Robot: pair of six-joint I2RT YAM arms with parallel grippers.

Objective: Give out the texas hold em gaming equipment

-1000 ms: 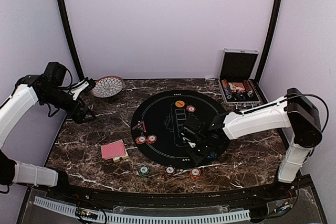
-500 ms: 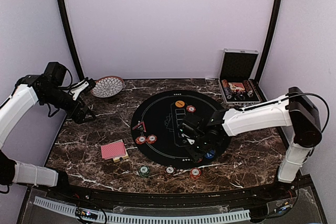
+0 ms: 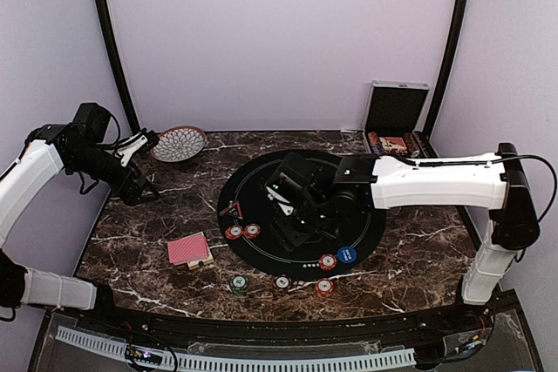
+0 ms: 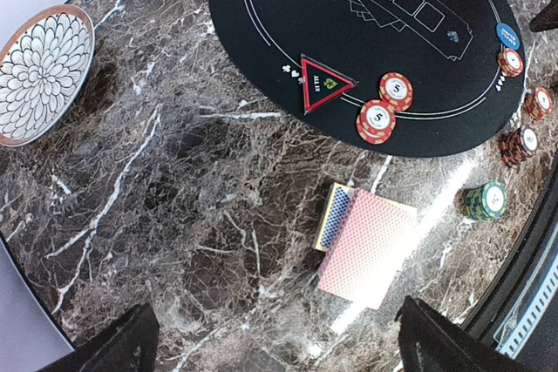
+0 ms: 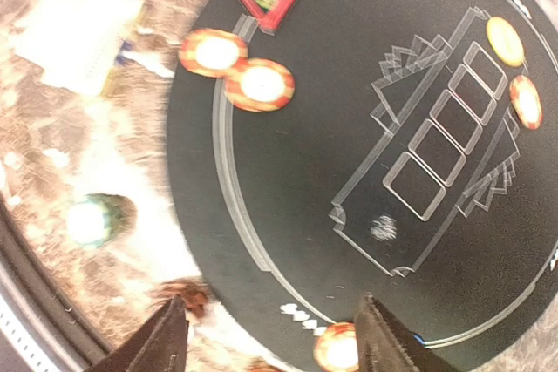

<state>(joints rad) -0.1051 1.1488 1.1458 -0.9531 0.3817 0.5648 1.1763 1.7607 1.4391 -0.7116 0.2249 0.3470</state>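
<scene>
Red-backed playing cards (image 3: 190, 250) (image 4: 368, 246) lie on the marble at the near left. Two red chips (image 3: 242, 232) (image 5: 235, 67) sit at the black mat's (image 3: 261, 185) left edge beside a red triangle marker (image 4: 323, 83). A red chip (image 3: 328, 261) and a blue chip (image 3: 347, 255) lie on the mat's near right rim. A green chip (image 3: 238, 283), a black one (image 3: 282, 282) and a red one (image 3: 324, 287) rest on the marble in front. My right gripper (image 3: 296, 219) (image 5: 270, 320) hangs open and empty over the mat. At the far left, above the table, my left gripper (image 3: 144, 141) (image 4: 277, 328) is open and empty.
A patterned round bowl (image 3: 179, 142) (image 4: 39, 71) sits at the back left. A silver hinged case (image 3: 397, 141) stands open at the back right with chips inside. An orange chip (image 5: 506, 41) and a red one (image 5: 526, 100) lie at the mat's far side, under my right arm.
My right gripper has opened wider and swung from the mat's near right rim toward its middle, uncovering the blue and red chips there. The left arm has not moved.
</scene>
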